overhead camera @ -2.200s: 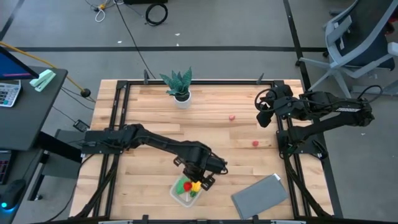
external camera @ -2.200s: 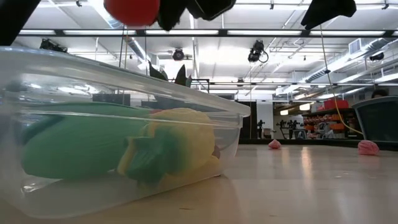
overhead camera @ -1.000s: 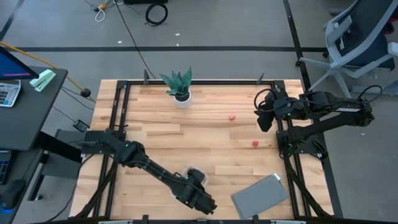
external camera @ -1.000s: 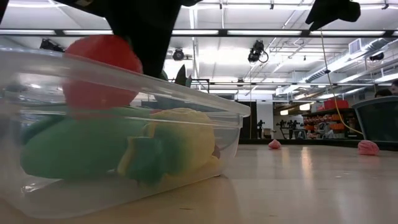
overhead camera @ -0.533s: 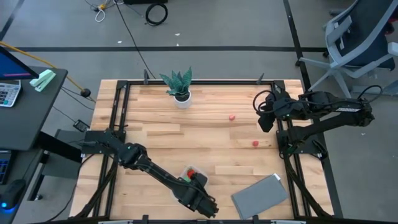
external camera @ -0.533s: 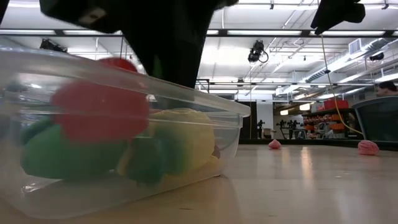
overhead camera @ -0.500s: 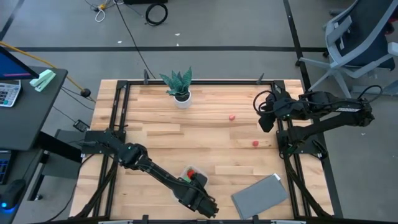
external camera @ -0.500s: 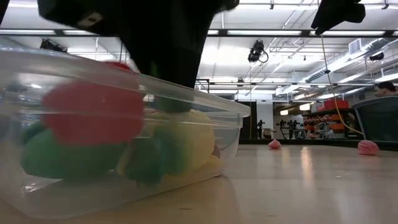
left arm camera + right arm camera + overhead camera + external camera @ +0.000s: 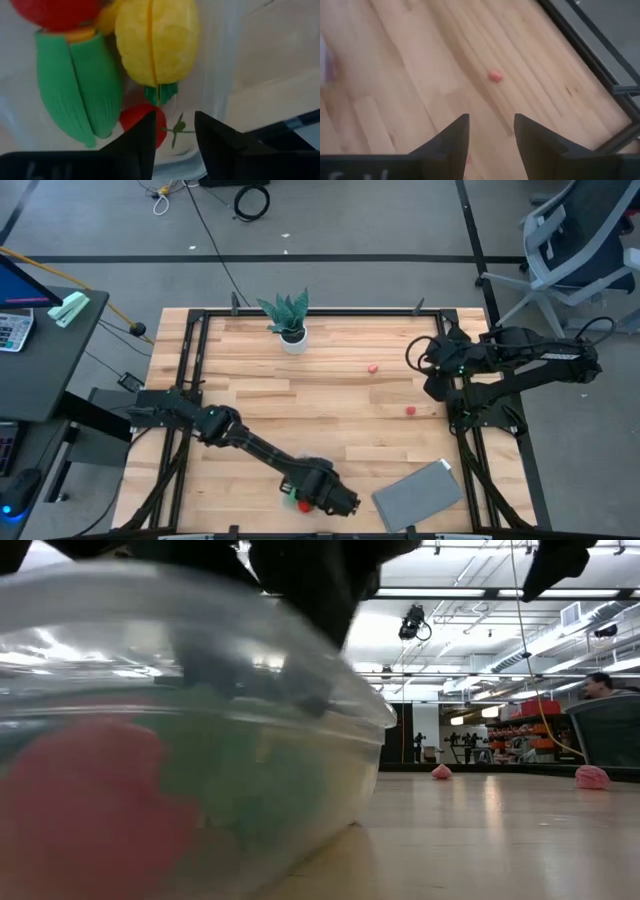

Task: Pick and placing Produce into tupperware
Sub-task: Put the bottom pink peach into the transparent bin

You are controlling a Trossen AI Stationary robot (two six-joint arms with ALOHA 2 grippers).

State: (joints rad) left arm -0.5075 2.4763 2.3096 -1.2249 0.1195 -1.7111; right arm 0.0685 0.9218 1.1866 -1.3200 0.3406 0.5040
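Tupperware [image 9: 300, 498] sits at about six o'clock on the table in the high view, almost wholly under the left gripper [image 9: 335, 502], which hangs low over the box with its fingers parted, nothing between them. The left wrist view looks straight down into the clear box [image 9: 215, 60]: green corn-like piece [image 9: 80, 85], yellow lemon-like piece [image 9: 157, 40], a red piece [image 9: 55, 10] at the far edge and a small red piece with a stem [image 9: 137, 125] just beyond the fingertips. You have produce already inside; from the low view the box [image 9: 200, 720] looks tilted or nudged, though that view is too blurred to be sure.

Judging from this, the step in hand is clearing the box after a drop. Lift straight up first, so your fingers do not drag the thin wall or tip the contents out, and only then swing away.

Further right, two small pieces wait on the bare wood: a pink one [image 9: 372, 367] near one o'clock and a red one [image 9: 410, 411] near three. The right gripper [image 9: 430, 370] hovers at the table's two o'clock edge, fingers spread, with a pink piece [image 9: 495, 75] ahead of it in its wrist view. Approach that one from directly above; so small and round, it will likely roll if you clip it sideways.
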